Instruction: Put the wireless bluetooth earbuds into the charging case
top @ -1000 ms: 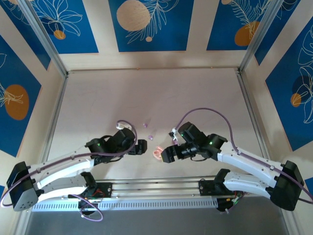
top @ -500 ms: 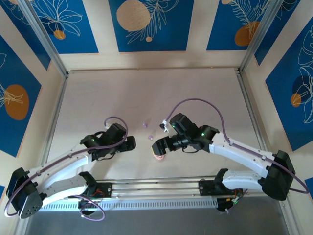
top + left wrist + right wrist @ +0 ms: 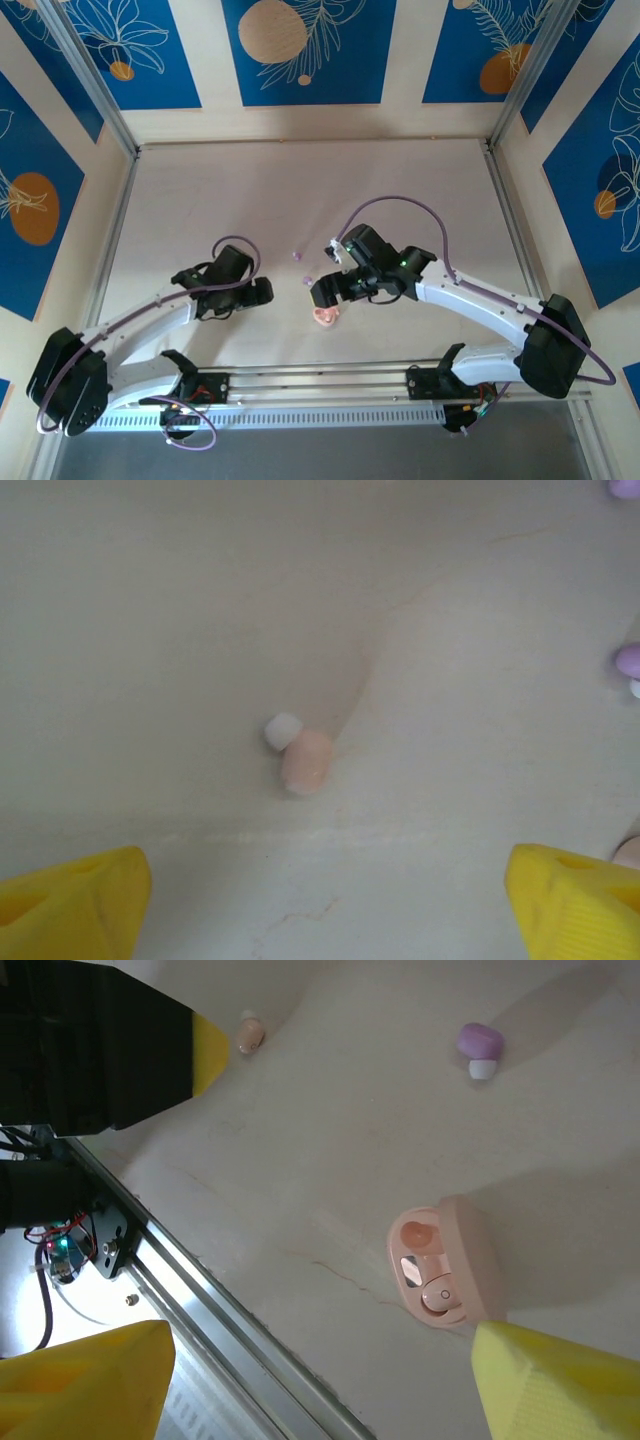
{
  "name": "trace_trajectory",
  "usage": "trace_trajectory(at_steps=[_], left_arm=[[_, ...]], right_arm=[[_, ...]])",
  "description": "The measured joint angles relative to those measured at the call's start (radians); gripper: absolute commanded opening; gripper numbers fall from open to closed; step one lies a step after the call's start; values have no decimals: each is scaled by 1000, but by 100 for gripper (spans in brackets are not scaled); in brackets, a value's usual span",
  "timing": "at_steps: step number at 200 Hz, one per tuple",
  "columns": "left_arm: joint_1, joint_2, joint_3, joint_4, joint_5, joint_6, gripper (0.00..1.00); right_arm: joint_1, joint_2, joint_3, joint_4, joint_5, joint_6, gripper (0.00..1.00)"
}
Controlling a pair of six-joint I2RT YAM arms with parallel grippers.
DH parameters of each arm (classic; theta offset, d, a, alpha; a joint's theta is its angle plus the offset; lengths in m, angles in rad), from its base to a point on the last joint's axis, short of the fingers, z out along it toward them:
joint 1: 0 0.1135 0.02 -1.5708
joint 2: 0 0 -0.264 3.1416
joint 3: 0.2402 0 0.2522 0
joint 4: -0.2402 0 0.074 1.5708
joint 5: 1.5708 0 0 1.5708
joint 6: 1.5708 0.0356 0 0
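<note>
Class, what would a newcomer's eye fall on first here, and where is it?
A pink charging case lies open at the front middle of the table, beside the right gripper. A pink earbud lies loose ahead of the open left gripper; a purple earbud lies beyond the case.

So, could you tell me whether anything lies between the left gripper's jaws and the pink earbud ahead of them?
Nothing visible does: only bare table separates the open left gripper from the pink earbud.

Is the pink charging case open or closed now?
Open. In the right wrist view the pink case lies with its lid swung back, and its inner wells are visible.
</note>
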Motion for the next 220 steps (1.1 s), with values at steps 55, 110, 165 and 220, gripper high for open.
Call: trace_trajectory(at_steps=[55,110,165,220], left_arm=[[39,111,-4,130,96,-1,96],[43,195,-5,198,136,-4,97],[50,228,8,195,137,-4,97],[50,241,25,179,150,-4,97]], right_arm=[[-38,-37,-34,4,-12,0,79],[-78,-89,-75,4,-33,0,78],[-94,-117,-92,3,-45,0,79],[-98,-119,-97,4,-53,0,79]])
